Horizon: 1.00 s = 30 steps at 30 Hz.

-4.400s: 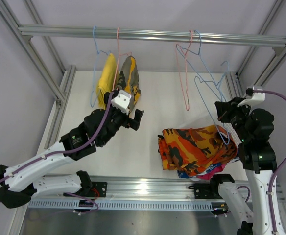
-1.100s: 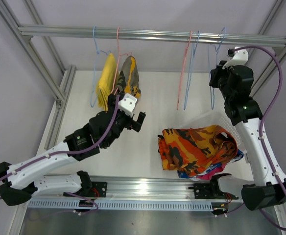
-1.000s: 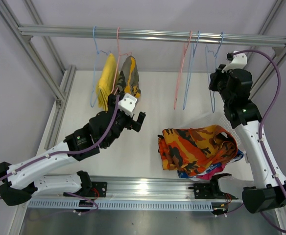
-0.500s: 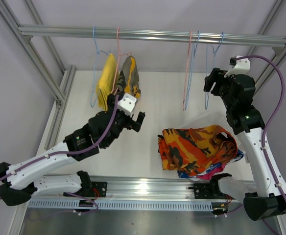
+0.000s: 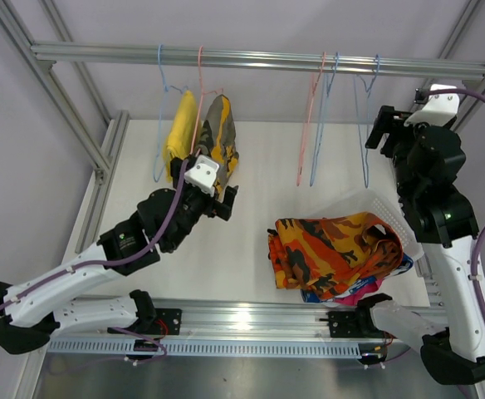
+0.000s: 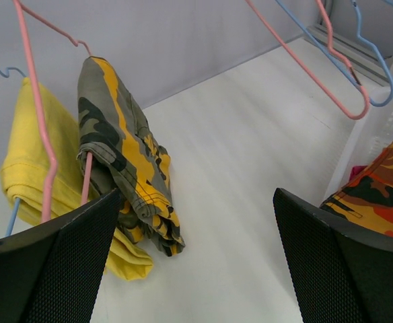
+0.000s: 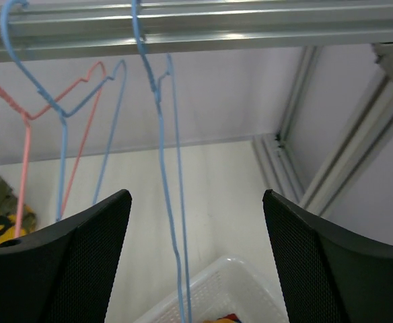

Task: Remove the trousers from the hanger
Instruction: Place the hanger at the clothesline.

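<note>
Right gripper (image 7: 196, 259): jaws stand wide apart and grip nothing; it sits just under the right end of the rail (image 5: 259, 60).
Wire in the gap: a bare blue hanger (image 7: 161, 168), hooked on the rail, hangs down between the open fingers; contact cannot be told.
Left gripper (image 6: 196, 256): jaws fully spread, empty; below the rail's left half, tips pointing at the hung garments.
Camouflage trousers (image 6: 119, 145): draped over a pink hanger (image 6: 38, 121) on the rail's left part, just beyond the left fingertips, apart from them.
Yellow trousers (image 6: 31, 161): on the next hanger leftward along the rail, resting against the camouflage pair.
Other bare hangers: one pink (image 5: 309, 125), one blue (image 5: 325, 116), hooked right of the rail's middle.
Orange-red trousers (image 5: 330, 253): off the rail, heaped in a white basket (image 5: 389, 214) below its right part, well apart from both grippers.
Beneath the heap: scraps of magenta and blue cloth at the near edge.
</note>
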Available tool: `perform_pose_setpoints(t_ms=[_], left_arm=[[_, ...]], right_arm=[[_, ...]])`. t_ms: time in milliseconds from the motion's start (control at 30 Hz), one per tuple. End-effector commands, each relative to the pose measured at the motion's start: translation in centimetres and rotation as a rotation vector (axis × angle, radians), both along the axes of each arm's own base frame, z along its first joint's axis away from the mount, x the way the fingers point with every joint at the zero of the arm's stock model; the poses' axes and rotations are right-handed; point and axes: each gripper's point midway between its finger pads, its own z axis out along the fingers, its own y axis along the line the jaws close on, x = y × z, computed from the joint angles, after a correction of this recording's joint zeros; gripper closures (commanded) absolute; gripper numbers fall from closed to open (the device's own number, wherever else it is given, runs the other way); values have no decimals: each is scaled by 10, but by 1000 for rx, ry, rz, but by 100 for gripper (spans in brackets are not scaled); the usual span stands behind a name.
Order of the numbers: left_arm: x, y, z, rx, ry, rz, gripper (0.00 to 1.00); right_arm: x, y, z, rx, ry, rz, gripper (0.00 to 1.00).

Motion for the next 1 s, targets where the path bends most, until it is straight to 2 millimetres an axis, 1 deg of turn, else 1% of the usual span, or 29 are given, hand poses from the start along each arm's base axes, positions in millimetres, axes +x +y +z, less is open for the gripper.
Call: perform_pose_setpoints(t_ms=[0,33,67,100,133,167,200,267,367,433,500,533,600,667,700,733,833,867,933,967], left_arm=[[5,14,17,-55,-41,45,1],[6,16,17,-60,-40,48,1],[8,19,18,-64,-40,60,1],[9,19,17,-64,-38,65,1],[11,21,17,-65,-38,73,0],[14,25,17,-68,-37,90,1],[16,27,17,-70,-35,98,1],[21,34,18,-80,-31,126,1],[24,42,21,-107,-31,145,1],[24,43,23,-113,-32,139,1],[21,41,26,-118,-32,114,1],[20,40,28,-124,-32,104,1],[13,42,37,-146,-46,75,1],[6,49,51,-181,-82,60,1],[3,51,53,-188,-94,55,1],[2,54,60,-200,-119,53,1],[0,60,70,-206,-147,61,1],[0,60,73,-206,-150,62,0],[5,56,72,-192,-139,71,1],[5,57,79,-200,-146,71,1]], right_arm=[[1,-18,-14,-142,81,-145,16],[2,-18,-22,-173,102,-168,16],[2,-18,-21,-215,95,-187,16],[-2,-28,-23,-246,105,-273,16],[-2,-23,-28,-283,116,-283,15],[-3,-27,-25,-336,120,-314,15],[-5,-33,-26,-368,141,-371,15],[-8,-32,-22,-396,138,-390,14],[-17,-31,-12,-363,114,-359,14],[-24,-34,-9,-346,105,-357,14],[-29,-29,-11,-323,104,-329,13],[-32,-28,-15,-329,122,-310,13],[-37,-24,-12,-308,113,-285,13],[-42,-20,-12,-291,112,-256,13],[-43,-17,-9,-285,107,-241,13],[-45,-16,-10,-282,114,-233,13],[-47,-8,-15,-286,129,-195,13],[-48,-5,-17,-275,132,-184,13],[-49,-1,-22,-273,144,-159,13],[-50,1,-23,-259,142,-151,13]])
